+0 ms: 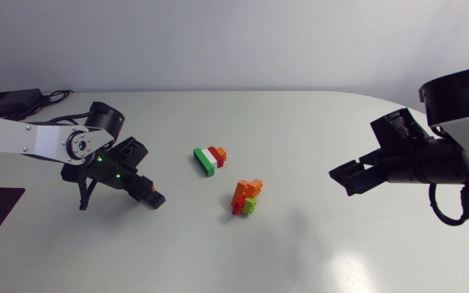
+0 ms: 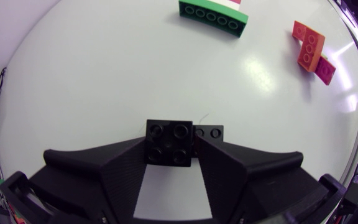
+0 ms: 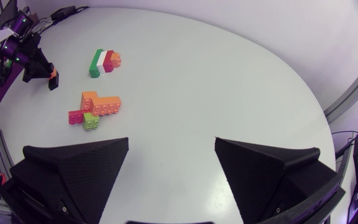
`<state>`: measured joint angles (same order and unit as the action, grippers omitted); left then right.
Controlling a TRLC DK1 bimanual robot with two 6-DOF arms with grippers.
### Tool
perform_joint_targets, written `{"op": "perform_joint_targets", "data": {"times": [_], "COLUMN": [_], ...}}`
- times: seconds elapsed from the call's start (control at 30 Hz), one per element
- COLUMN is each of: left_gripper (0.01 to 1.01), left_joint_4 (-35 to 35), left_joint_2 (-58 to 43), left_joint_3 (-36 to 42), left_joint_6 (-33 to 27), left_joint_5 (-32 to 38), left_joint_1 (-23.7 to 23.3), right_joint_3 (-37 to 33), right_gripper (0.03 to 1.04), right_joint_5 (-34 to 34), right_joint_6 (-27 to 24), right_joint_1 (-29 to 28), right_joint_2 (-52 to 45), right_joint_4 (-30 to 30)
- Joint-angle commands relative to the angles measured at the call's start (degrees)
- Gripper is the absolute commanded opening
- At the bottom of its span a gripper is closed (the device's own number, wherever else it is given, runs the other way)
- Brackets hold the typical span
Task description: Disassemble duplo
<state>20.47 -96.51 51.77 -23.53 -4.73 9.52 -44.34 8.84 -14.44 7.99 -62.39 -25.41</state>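
Left end effector (image 1: 154, 198) closed on a black brick (image 2: 168, 143), low at the surface (image 1: 316, 252). Right end effector (image 1: 350, 176) open and empty, well apart from the striped stack (image 1: 210, 157) and the orange cluster (image 1: 247, 198). You are probably setting one piece aside; next, release it and approach a cluster. Only the left wrist view shows the grip up close, and the head and right wrist views show both arms.

Left tool (image 2: 170, 148) clamping black brick (image 2: 168, 133), right tool (image 3: 171, 143) spread

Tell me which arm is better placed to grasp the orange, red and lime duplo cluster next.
Probably right: the right arm has open, empty jaws facing the cluster; the left arm has its jaws shut on a black brick.
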Motion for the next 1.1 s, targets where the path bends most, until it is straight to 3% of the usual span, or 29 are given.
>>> {"op": "perform_joint_targets", "data": {"times": [0.0, 0.13, 0.33, 0.47, 0.57, 0.63, 0.73, 1.07], "left_gripper": [0.37, 0.279, 0.27, 0.274, 0.279, 0.285, 0.293, 0.297], "left_joint_4": [-1.1, -1.3, -1.2, -0.9, -1.7, -6.1, -15.7, -22.0], "left_joint_2": [1.8, 3.0, 3.5, 8.1, 13.3, 17.9, 22.7, 23.2], "left_joint_3": [-2.2, -3.7, -4.0, -3.1, -3.0, -5.1, -8.5, -9.6], "left_joint_6": [-0.7, -3.2, -3.5, -3.1, -2.9, -2.6, 1.9, 2.7], "left_joint_5": [-1.2, -4.8, -7.6, -14.4, -19.4, -22.3, -22.4, -22.1], "left_joint_1": [0.9, 1.4, 1.1, -1.6, -2.7, -2.6, -0.6, 10.8], "right_joint_3": [1.5, 1.4, 1.0, -0.2, -3.3, -5.8, -10.2, -21.5], "right_gripper": [1.0, 1.0, 1.0, 1.0, 1.0, 1.0, 0.99, 0.9], "right_joint_5": [0.6, 0.9, 3.7, 6.6, 13.0, 17.3, 23.3, 36.1], "right_joint_6": [-1.0, -0.9, 0.0, 0.5, 0.9, 1.3, 1.8, 2.7], "right_joint_1": [1.2, 2.4, 2.7, 2.7, 1.6, 1.1, 1.1, 3.1], "right_joint_2": [0.4, 0.4, -0.5, -1.8, -4.5, -7.3, -11.4, -25.1], "right_joint_4": [-1.0, -1.0, -1.2, -2.3, -5.1, -7.7, -12.0, -18.6]}}
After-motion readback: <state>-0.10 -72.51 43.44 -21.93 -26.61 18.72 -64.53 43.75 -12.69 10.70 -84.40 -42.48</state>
